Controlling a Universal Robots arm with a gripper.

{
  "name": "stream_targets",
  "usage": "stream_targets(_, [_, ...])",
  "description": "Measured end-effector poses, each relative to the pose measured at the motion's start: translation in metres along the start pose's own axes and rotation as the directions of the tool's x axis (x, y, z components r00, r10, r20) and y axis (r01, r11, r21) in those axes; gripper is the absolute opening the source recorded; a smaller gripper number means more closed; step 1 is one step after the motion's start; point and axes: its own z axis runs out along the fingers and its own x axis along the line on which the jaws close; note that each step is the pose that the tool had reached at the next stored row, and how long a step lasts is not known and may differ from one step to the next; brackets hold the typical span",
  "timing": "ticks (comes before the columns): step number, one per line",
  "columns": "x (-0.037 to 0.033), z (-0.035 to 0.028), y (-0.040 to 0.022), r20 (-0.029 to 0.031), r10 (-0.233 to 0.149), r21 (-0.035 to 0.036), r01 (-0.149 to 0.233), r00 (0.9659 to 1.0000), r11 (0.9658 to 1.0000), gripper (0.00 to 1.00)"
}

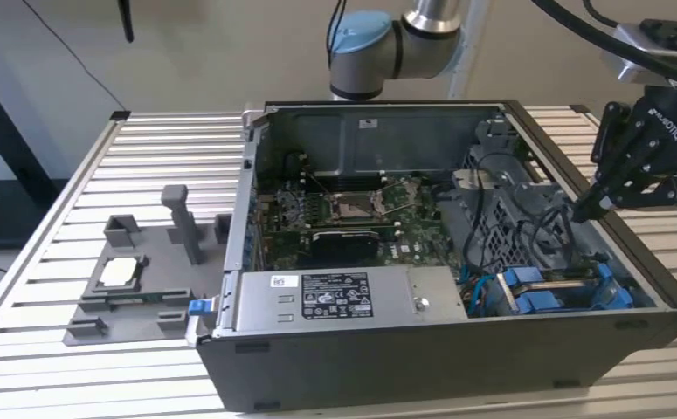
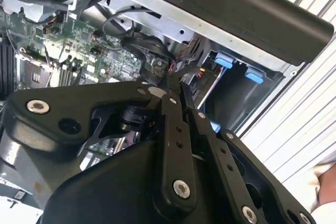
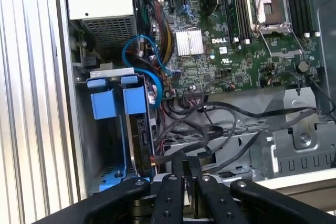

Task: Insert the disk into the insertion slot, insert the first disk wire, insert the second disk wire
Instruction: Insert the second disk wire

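Slatted table (image 1: 70,218) holds the case (image 1: 431,367); end effector (image 1: 583,211), pinched together, hangs near the insertion slot (image 3: 107,145).

Bench (image 1: 70,218): pale metal top of long parallel slats with grooves between; the slats also show in the first wrist view (image 3: 26,103) and the second wrist view (image 2: 294,129). Two things sit directly on it. Open computer case (image 1: 431,367), dark grey, side panel off, lies flat, reaching from the bench's far edge almost to its near edge. Grey fixture plate (image 1: 152,288) with raised posts lies flat just beside the case, toward the bench edge at the exterior view's left. Bare slats ring the plate.
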Motion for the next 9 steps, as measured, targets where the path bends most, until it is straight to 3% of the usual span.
stream_targets(4, [-0.0018,-0.0032,0.0055,0.0007,0.000,-0.0001,0.000,1.0000,1.0000,0.16])
stream_targets(9, [-0.0009,-0.0025,0.0155,0.0008,0.000,0.0004,0.000,1.0000,1.0000,0.16])
